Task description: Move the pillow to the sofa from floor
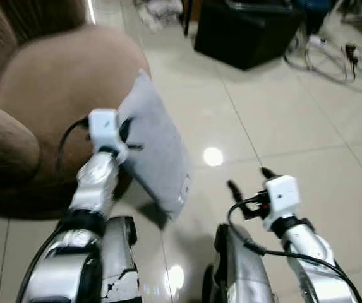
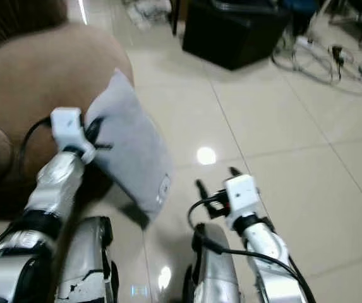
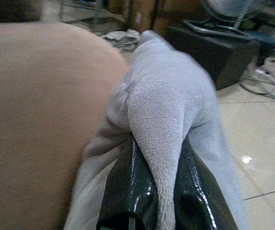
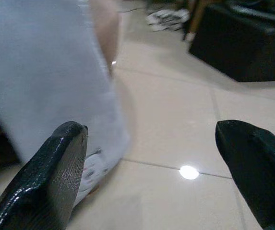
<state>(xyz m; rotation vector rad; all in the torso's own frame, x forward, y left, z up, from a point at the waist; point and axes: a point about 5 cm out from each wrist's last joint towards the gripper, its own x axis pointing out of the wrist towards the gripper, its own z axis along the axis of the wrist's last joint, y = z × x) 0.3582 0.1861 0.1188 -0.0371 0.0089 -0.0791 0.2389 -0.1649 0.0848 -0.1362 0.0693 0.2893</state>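
Left end effector [image 3: 159,191] is pinching the grey pillow [image 1: 158,151] against the brown sofa [image 1: 48,95]. Pillow label [image 1: 184,188] is unreadable. Right end effector [image 4: 161,167] is hovering spread apart over the floor [image 1: 282,113].

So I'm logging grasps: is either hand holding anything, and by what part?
The left hand pinches a fold at the edge of the grey pillow, beside the brown sofa. The right hand is open, holding nothing.

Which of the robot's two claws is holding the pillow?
The left gripper. Its black fingers pinch a fold of the grey pillow beside the brown sofa. The right gripper is open over the floor, holding nothing.
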